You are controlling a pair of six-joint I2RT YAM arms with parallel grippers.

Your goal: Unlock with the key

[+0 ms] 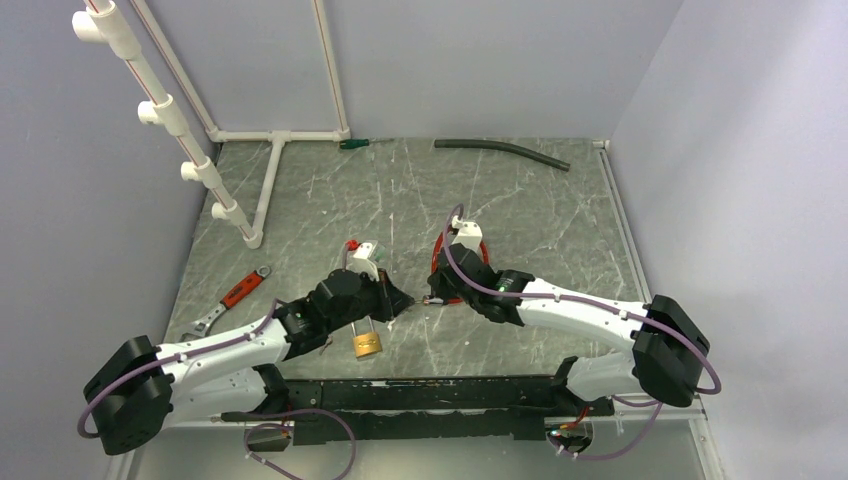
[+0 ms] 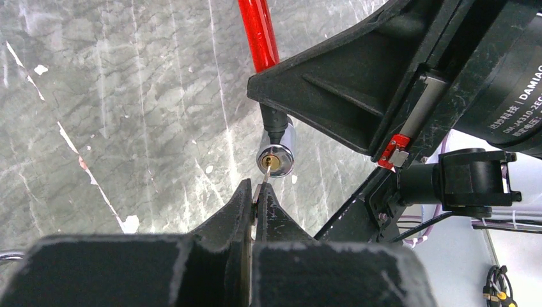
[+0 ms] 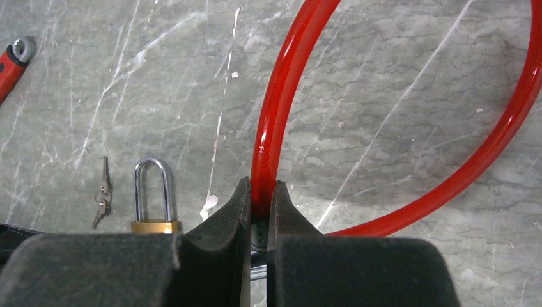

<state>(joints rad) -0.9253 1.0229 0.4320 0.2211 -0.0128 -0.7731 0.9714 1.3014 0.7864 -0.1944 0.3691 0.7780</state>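
A red cable lock (image 3: 281,109) loops over the table. Its chrome cylinder end (image 2: 277,152) with a brass keyhole faces my left gripper. My right gripper (image 3: 259,195) (image 1: 437,292) is shut on the red cable just above the cylinder and holds it off the table. My left gripper (image 2: 257,192) (image 1: 402,300) is shut on a thin silver key (image 2: 264,174). The key's tip touches the brass keyhole.
A brass padlock (image 1: 366,341) (image 3: 153,198) lies near the left arm, with a small bunch of keys (image 3: 101,193) beside it. A red-handled wrench (image 1: 232,298) lies at left. A white pipe frame (image 1: 180,130), a green tool (image 1: 354,144) and a dark hose (image 1: 500,150) are at the back.
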